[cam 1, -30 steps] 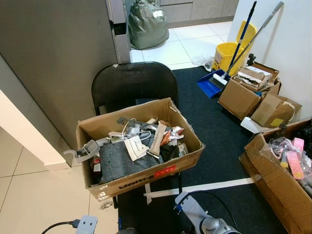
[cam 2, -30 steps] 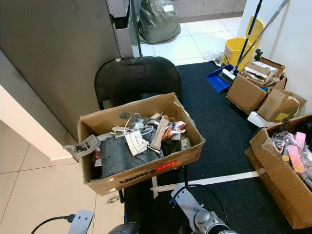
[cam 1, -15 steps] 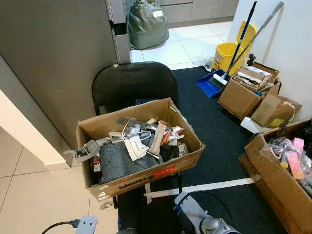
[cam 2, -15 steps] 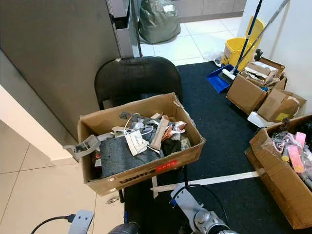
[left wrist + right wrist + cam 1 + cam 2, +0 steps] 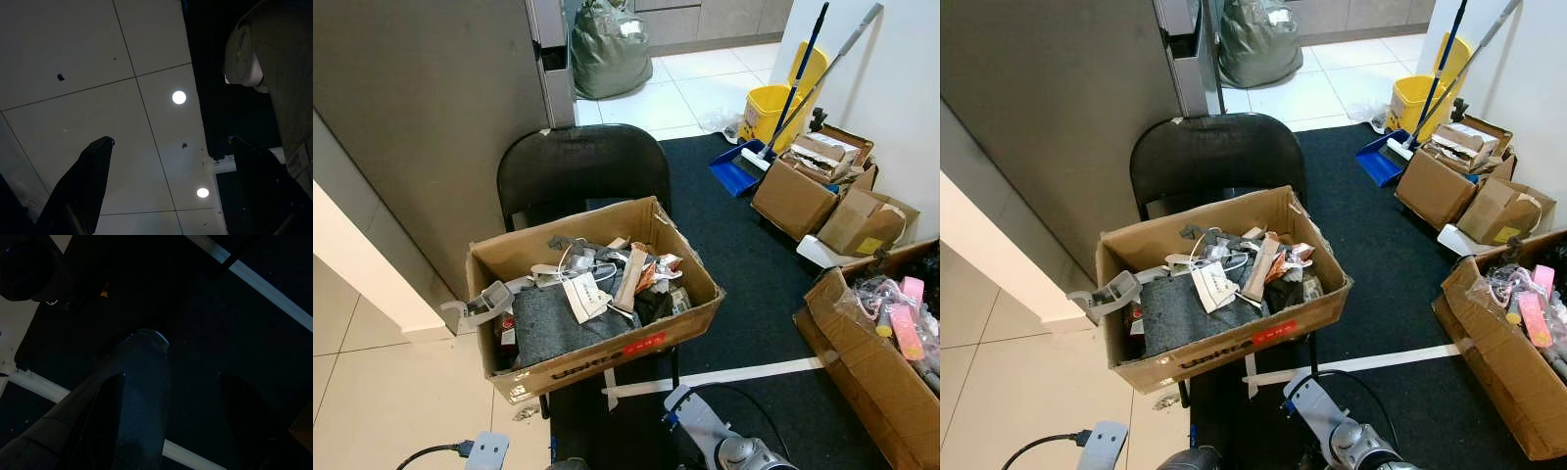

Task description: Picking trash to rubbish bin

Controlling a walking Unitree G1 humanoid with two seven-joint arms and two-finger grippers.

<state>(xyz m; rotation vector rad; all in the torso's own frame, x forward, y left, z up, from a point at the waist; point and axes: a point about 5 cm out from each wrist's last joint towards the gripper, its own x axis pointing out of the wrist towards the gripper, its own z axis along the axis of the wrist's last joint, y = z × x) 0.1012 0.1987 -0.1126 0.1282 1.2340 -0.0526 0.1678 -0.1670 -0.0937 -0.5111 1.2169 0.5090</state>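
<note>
Your inventory, running left to right across the head view:

1. Pale tiled floor (image 5: 382,392) at far left, with part of your left arm and its cable (image 5: 485,451) showing at the lower edge.
2. Left gripper (image 5: 168,181), hanging idle low by your side; your wrist view looks down on the tiles, and its two black fingers (image 5: 83,181) stand wide apart with nothing between them.
3. Grey wall panel (image 5: 421,117) filling the upper left.
4. Black chair (image 5: 582,166), its backrest upright behind the box.
5. Open cardboard box (image 5: 607,357) resting on the chair seat. This is where your trash sits: a dark grey felt-like sheet (image 5: 548,323), a white paper tag (image 5: 584,294), a tan strip (image 5: 629,277), crumpled wrappers (image 5: 656,269) and a grey plastic piece (image 5: 484,302) poking over the left wall.
6. Green-grey filled bag (image 5: 609,49) on the tiles beyond the chair.
7. Dark carpet (image 5: 744,274) with a white tape line (image 5: 754,372) crossing it.
8. Right gripper (image 5: 168,426), hanging idle over the carpet in a very dark wrist view; its fingers stand well apart and hold nothing. Your right arm (image 5: 724,446) shows at the lower edge.
9. Blue dustpan (image 5: 734,168) and yellow bucket (image 5: 769,113) near the white wall, long handles leaning.
10. Stack of small cardboard boxes (image 5: 822,191) by the wall.
11. Large open carton (image 5: 867,382) at far right, holding pink items (image 5: 906,323) and plastic wrap
</note>
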